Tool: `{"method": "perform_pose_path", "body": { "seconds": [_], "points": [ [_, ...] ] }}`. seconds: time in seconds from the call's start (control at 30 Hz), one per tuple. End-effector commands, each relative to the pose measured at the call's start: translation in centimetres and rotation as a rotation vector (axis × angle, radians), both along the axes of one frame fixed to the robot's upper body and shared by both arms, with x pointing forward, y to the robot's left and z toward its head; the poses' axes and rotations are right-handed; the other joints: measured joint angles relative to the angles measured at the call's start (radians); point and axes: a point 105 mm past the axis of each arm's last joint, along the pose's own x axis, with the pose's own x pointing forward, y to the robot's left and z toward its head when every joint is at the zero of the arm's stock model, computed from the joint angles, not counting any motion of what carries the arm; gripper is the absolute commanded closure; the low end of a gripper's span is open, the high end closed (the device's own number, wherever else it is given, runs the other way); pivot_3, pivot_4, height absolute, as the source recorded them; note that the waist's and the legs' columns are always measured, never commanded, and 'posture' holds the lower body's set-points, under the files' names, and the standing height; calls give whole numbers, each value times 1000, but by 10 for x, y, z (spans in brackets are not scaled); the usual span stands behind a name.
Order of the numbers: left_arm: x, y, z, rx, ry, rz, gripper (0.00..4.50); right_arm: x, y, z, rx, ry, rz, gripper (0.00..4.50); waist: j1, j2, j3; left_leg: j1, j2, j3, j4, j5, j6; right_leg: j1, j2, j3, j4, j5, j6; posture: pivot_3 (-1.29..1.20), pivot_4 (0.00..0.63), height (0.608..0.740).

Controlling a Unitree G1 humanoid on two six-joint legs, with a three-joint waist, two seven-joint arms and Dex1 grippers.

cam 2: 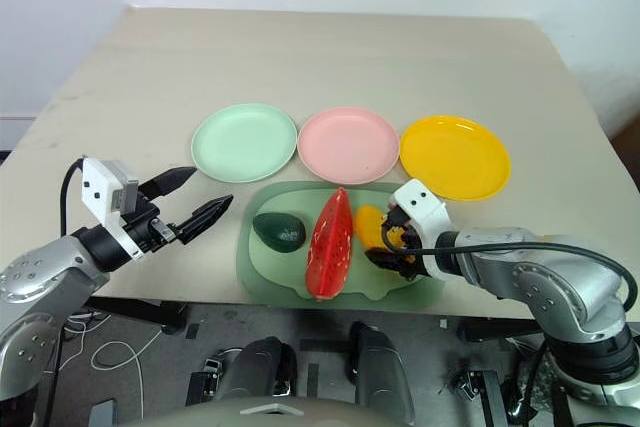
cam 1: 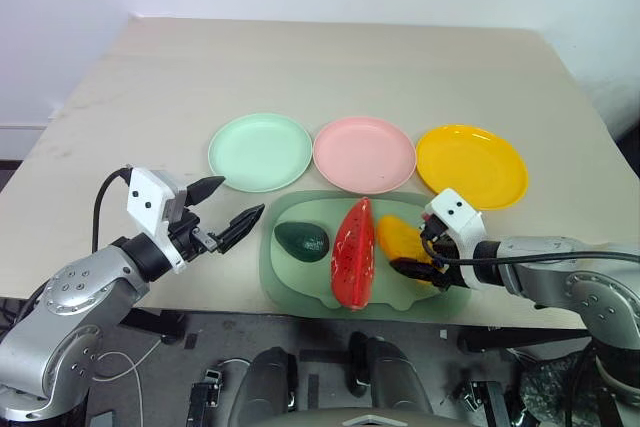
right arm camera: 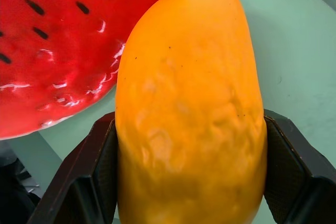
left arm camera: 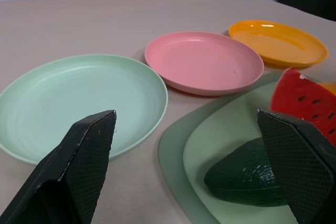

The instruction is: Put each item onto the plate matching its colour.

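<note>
Right gripper (cam 1: 418,252) pinching mango (right arm camera: 189,108) in tray (cam 1: 280,292) near table edge; left gripper (cam 1: 228,209) wide, empty.

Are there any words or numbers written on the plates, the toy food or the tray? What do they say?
None: no words, numbers or labels can be read anywhere.
The green plate, pink plate and yellow plate are plain.
The watermelon has black seed marks, not letters.
The avocado, mango and tray carry no writing.
</note>
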Motion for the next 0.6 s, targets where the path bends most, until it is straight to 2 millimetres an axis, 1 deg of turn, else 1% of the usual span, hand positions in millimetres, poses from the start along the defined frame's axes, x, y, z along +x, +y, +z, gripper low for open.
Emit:
{"method": "perform_pose_path", "body": {
  "seconds": [0.03, 0.13, 0.23, 0.27, 0.3, 0.33, 0.4, 0.47, 0.53, 0.6],
  "points": [
    [0, 0, 12, 11, -56, -9, 0, 15, -13, 38, 31, -147, -4, 1437, 0, 0, 0, 0, 0, 0, 0, 0, 0, 0, 0, 0, 0, 0, 0, 0, 150, 740],
    [2, 1, 12, 16, -60, -7, 0, 30, -30, 58, 13, -220, -42, 1437, 1, 0, 0, 0, 0, 0, 0, 0, 0, 0, 0, 0, 0, 0, 0, 0, 150, 740],
    [4, 0, 13, 20, -66, -4, 0, 56, -54, 77, 0, -305, -140, 1437, 0, 0, 0, 0, -1, 0, 0, 0, 0, 0, 0, 0, -1, 0, 0, 0, 150, 740],
    [5, 0, 14, 21, -68, -2, 0, 70, -66, 80, -25, -339, -199, 1437, 0, 0, 0, 0, -1, 0, 0, 0, 0, 0, 0, 0, -1, 0, 0, 0, 150, 740],
    [6, 0, 14, 22, -71, -1, 0, 86, -80, 78, -64, -368, -264, 1437, -1, 0, 0, 0, -2, 0, 0, 0, 0, 0, 0, 0, -1, 0, 0, 0, 150, 740],
    [7, -1, 15, 22, -73, -1, 0, 97, -89, 76, -98, -385, -302, 1437, -3, 0, 0, 0, -2, 0, 0, 0, 0, 0, 0, 0, 0, 0, 0, 0, 150, 740],
    [8, -2, 16, 23, -78, -2, 0, 112, -99, 70, -137, -400, -342, 1437, -2, 0, 0, 0, -2, 1, 0, 0, 0, 0, 0, 0, -1, 0, 0, 0, 150, 740],
    [7, -1, 19, 31, -87, 1, 0, 131, -114, 54, -167, -397, -402, 1437, -3, 0, 0, 0, -2, 0, -1, 0, 0, 0, 1, 0, -1, 0, 0, 0, 150, 740],
    [7, 1, 20, 39, -94, 7, 0, 142, -123, 43, -202, -395, -417, 1437, -3, 0, 0, -1, -2, 1, -1, 0, 0, -1, 1, 0, -1, 2, 3, 0, 150, 740],
    [6, 3, 21, 44, -97, 14, 0, 148, -128, 38, -213, -393, -422, 1437, -2, 0, 1, -1, -2, 2, -1, 0, 0, -1, 1, 1, -1, 2, 3, 0, 150, 740]
  ]
}}
